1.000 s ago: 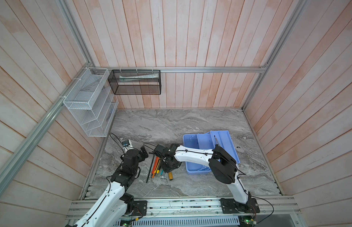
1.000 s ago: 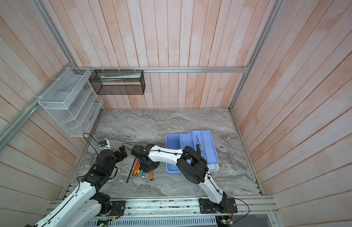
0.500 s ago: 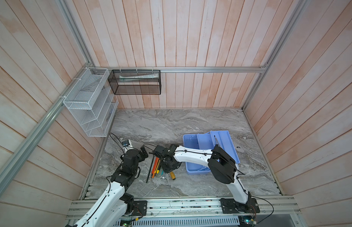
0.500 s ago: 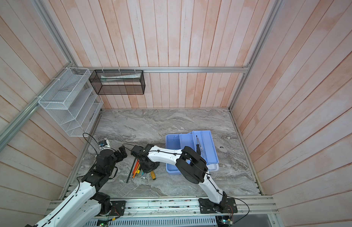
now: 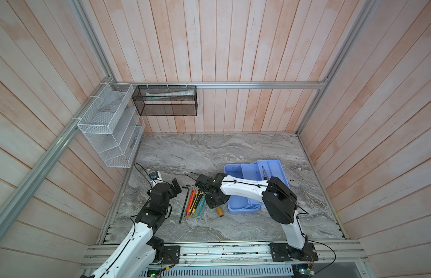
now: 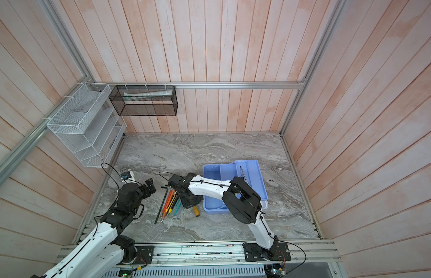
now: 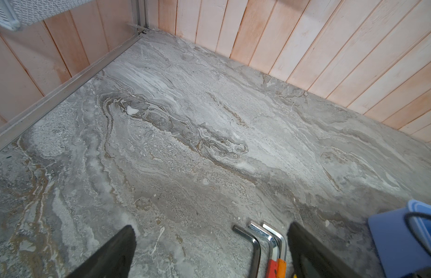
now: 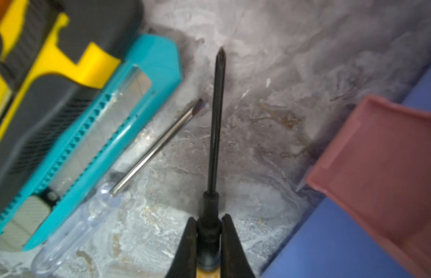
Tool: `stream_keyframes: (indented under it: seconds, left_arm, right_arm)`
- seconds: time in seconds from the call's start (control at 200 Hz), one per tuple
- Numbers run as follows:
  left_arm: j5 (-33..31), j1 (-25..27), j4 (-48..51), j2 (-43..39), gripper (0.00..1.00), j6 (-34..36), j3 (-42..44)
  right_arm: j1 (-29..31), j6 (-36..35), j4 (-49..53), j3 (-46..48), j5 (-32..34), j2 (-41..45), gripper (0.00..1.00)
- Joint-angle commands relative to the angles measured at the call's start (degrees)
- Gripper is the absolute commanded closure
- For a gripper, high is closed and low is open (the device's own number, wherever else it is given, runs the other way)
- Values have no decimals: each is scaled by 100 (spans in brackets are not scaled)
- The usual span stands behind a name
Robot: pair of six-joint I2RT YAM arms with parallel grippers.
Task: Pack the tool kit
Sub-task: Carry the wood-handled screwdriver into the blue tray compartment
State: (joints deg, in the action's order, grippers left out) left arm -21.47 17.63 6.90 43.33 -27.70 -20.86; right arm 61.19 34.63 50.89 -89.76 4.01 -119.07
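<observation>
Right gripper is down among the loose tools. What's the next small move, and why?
Probably a short straight lift. The right gripper has its jaws closed on the collar of the Phillips screwdriver, close beside the clear-handled screwdriver; rising first should avoid dragging that neighbour before carrying toward the blue box.

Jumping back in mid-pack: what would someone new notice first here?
The right hand is closed on a black-shafted screwdriver, right beside the blue box. Just left of it in a top view lies a bright row of tools: knives, hex keys, screwdrivers. The left hand hangs open next to them.
</observation>
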Motion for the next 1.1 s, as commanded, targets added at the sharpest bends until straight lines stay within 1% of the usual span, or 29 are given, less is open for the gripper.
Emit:
stream_keyframes:
  seconds: [0.0,0.265,0.43,0.545,0.79,0.91,1.095]
  left_arm:
    - [3,-27,28,-9,0,-41,-1]
    - [3,-31,24,5,0,-42,1]
    - [-6,-32,27,21,0,-46,-8]
    - [3,-33,26,25,0,-36,-8]
    - [-28,-39,41,29,0,-60,-6]
    - [-42,-40,49,35,0,-69,-17]
    - [-22,-49,45,150,0,-61,-62]
  right_arm:
    - [-115,-58,-24,63,109,432,99]
    - [-382,-371,-89,153,-5,970,100]
    - [-715,-607,-84,276,13,1478,100]
    - [-995,-773,97,308,166,1796,100]
    - [-1873,-1032,602,622,851,2711,100]
    - [-2344,-1104,685,934,1106,3179,100]
    - [-3172,-1492,865,1222,1386,3630,100]
